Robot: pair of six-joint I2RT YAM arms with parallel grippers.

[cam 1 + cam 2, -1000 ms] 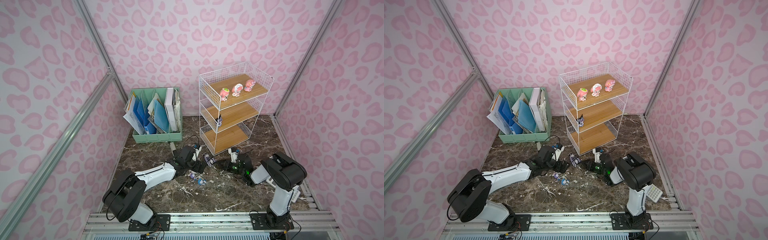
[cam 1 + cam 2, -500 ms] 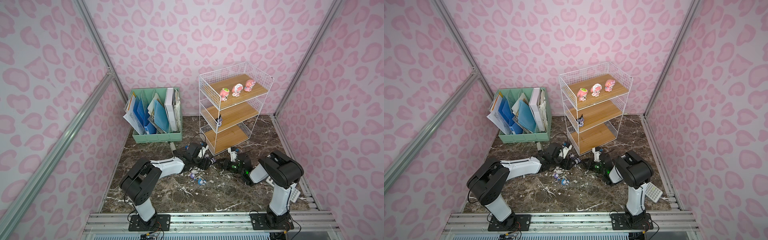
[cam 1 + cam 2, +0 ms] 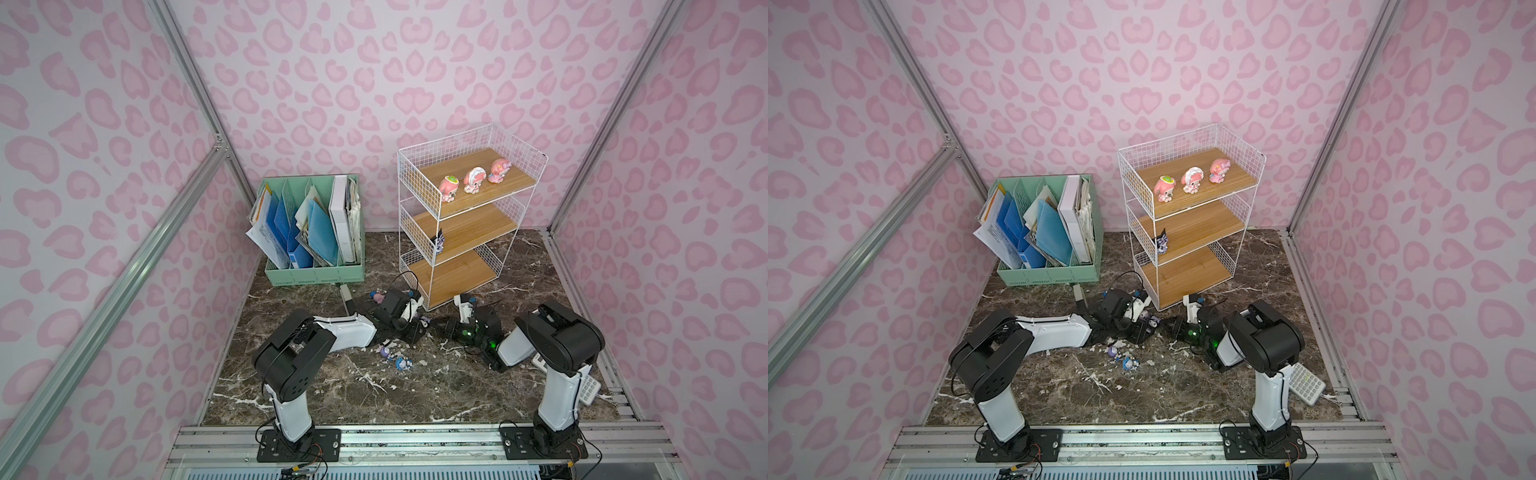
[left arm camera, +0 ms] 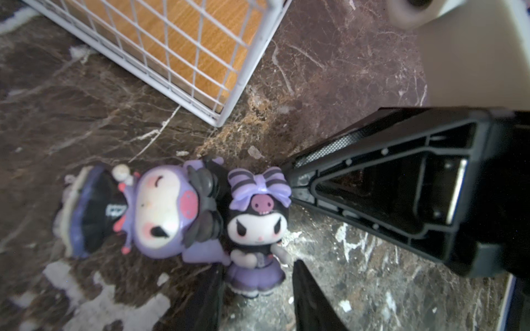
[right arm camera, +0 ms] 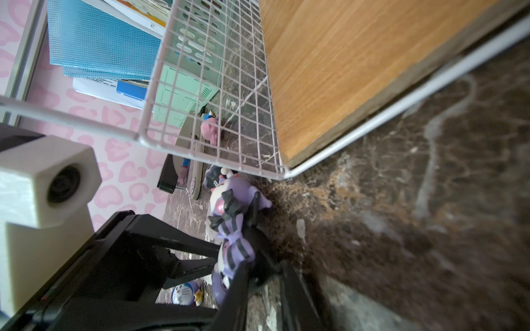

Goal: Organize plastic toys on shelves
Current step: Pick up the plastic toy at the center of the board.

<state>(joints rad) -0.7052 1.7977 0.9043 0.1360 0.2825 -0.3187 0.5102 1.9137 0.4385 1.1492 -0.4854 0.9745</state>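
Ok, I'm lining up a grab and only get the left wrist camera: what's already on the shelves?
Observer: Three pink figurines stand in a row on the top board.
Operator: And lower down?
Observer: One dark pointed-ear figurine on the middle board, at a front corner.
Operator: What's behind the bow figurine?
Observer: The right gripper; its wrist camera shows the head between its fingers.

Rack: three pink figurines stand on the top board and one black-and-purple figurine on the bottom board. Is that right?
No. The black-and-purple figurine stands on the middle board, not the bottom one, as both top views show. The three pink figurines do stand on the top board of the rack.
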